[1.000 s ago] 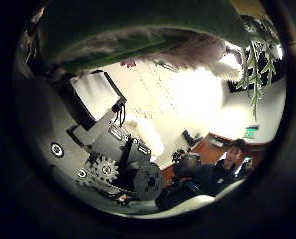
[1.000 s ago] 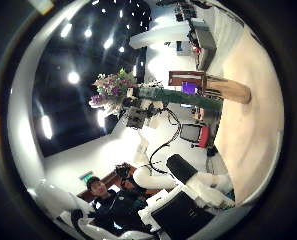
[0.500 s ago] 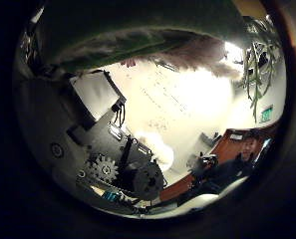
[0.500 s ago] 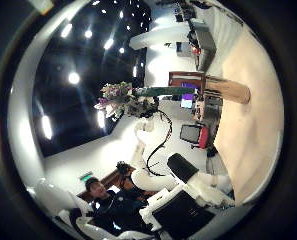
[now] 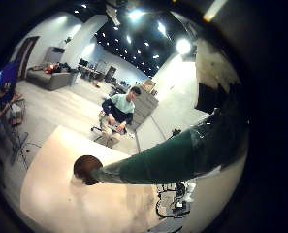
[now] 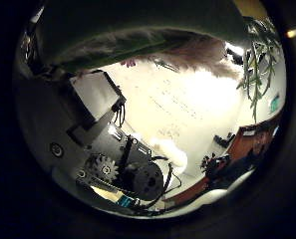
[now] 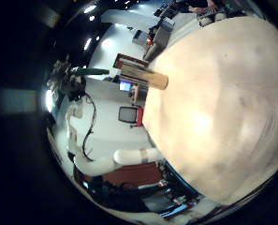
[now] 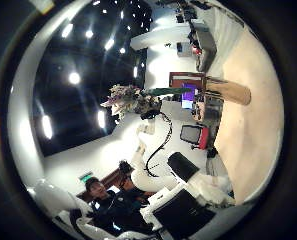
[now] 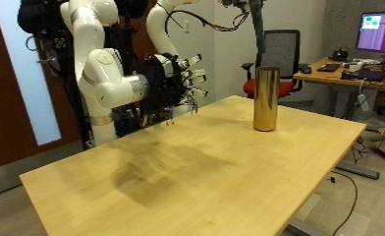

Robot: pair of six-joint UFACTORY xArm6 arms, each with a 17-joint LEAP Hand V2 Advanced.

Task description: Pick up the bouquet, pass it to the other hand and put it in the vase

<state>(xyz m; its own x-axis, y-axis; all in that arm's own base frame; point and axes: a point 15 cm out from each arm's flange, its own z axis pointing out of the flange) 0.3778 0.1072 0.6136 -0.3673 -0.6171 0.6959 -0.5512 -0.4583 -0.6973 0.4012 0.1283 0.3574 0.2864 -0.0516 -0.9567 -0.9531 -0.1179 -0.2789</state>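
Observation:
A tall gold vase (image 9: 266, 97) stands upright on the wooden table (image 9: 205, 177) near its far edge. The bouquet's green stems (image 9: 259, 34) hang straight down just above the vase mouth; its flowers are cut off above the outside view. My left hand (image 8: 148, 101) is shut on the bouquet (image 8: 128, 98). In the left little finger side palm view the green stems (image 5: 173, 158) point at the vase's dark mouth (image 5: 85, 168). Stems (image 6: 138, 30) and pale flowers (image 6: 202, 50) run close across the left palm. My right hand (image 9: 180, 84) hangs open and empty above the table's back edge, apart from the vase (image 7: 157, 78).
A desk with a monitor (image 9: 380, 32) and an office chair (image 9: 287, 54) stand behind the table. A wooden door (image 9: 16, 118) is behind the arms.
The left hand has carried the bouquet sideways towards the vase; in the right thumb side palm view the flowers sit closer to the vase line. The right hand has stayed put.

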